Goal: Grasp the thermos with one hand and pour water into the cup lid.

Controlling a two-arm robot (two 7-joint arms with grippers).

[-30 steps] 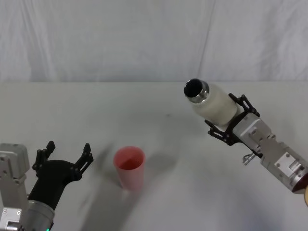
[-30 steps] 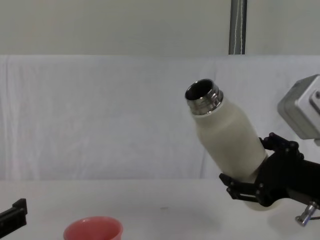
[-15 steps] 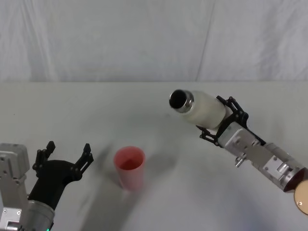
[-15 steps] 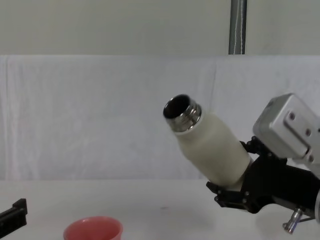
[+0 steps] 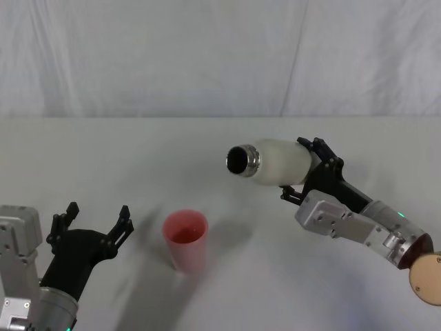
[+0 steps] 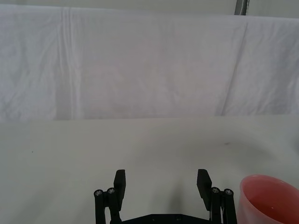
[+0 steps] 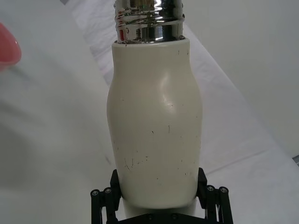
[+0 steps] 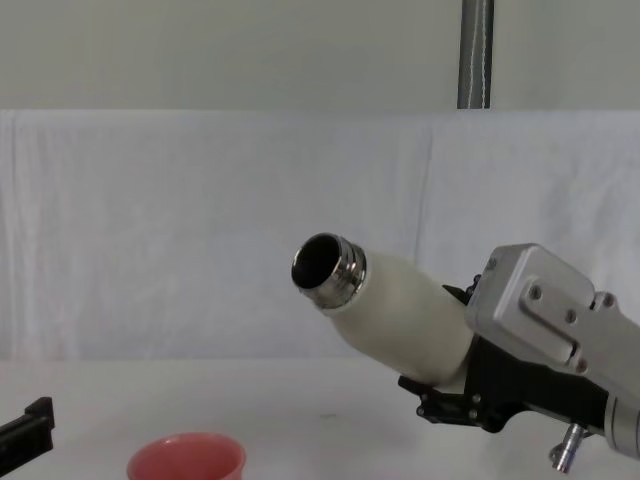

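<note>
My right gripper (image 5: 306, 172) is shut on the lower body of the cream-white thermos (image 5: 275, 163) and holds it in the air, tipped almost level. Its open steel mouth points left, toward the pink cup lid (image 5: 186, 238), and stays to the right of and above it. The chest view shows the thermos (image 8: 395, 310) tilted with the mouth slightly raised, and the cup lid (image 8: 187, 460) low at the left. In the right wrist view the thermos (image 7: 154, 126) sits between the fingers. My left gripper (image 5: 96, 217) rests open to the left of the cup lid (image 6: 268, 198).
A white cloth hangs as a backdrop behind the table. A grey pole (image 8: 475, 55) stands behind the backdrop. There is free room between the cup lid and the right arm.
The right arm has tipped the thermos further down and carried its mouth left and lower, closer to the cup lid. The left gripper and the cup lid have stayed put.
</note>
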